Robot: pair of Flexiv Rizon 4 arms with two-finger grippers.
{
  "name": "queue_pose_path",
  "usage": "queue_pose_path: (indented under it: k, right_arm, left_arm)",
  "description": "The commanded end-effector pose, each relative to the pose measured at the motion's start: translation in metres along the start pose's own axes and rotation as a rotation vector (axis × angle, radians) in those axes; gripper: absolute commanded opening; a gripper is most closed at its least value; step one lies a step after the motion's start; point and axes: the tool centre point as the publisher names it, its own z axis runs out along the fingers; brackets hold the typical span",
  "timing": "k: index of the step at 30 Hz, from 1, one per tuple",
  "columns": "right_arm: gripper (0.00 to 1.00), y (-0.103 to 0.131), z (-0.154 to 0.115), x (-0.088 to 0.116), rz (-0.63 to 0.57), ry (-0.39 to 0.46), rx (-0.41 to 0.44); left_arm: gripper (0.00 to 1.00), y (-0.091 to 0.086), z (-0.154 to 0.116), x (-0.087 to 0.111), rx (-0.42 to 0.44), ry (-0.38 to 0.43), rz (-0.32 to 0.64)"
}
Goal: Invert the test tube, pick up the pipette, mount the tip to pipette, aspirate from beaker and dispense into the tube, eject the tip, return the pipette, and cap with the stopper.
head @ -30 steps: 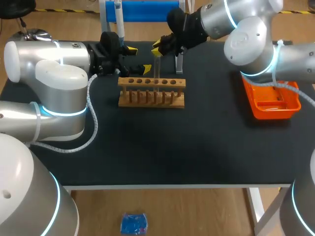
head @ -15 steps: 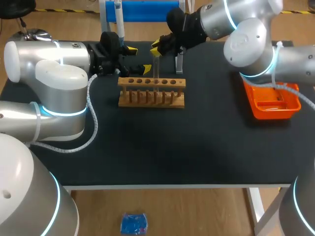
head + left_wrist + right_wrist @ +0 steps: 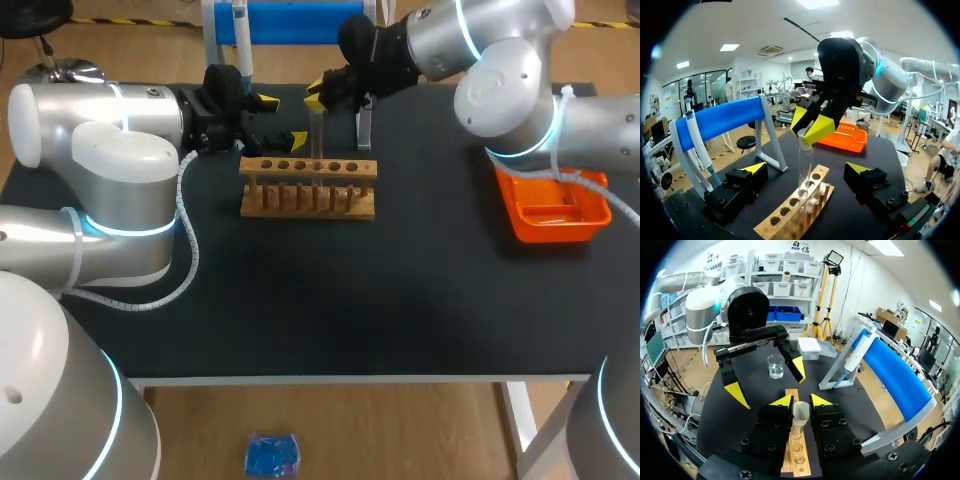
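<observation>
Test tube stands upright over the rack, top grasped by right end effector.

White ceiling panels high above the right claw light the room brightly and evenly. The black table shows only faint, soft shadows around the wooden rack under that claw. Glare sits on the glossy white arm shells behind the left claw, and pale streaks run down the glass tube pinched in the right claw.
</observation>
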Motion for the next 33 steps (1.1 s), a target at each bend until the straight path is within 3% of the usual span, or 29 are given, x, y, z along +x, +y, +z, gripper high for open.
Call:
queue_pose_path:
  k: [1,33]
  right_arm:
    - [0.0,0.001,-0.0018,0.0002,0.001,0.0,0.004]
    - [0.0,-0.005,0.0055,0.0003,0.008,0.011,0.005]
  left_arm:
    - [1.0,0.0001,0.0003,0.0001,-0.001,-0.001,0.0]
    - [1.0,0.0001,0.0003,0.0001,-0.001,-0.001,0.0]
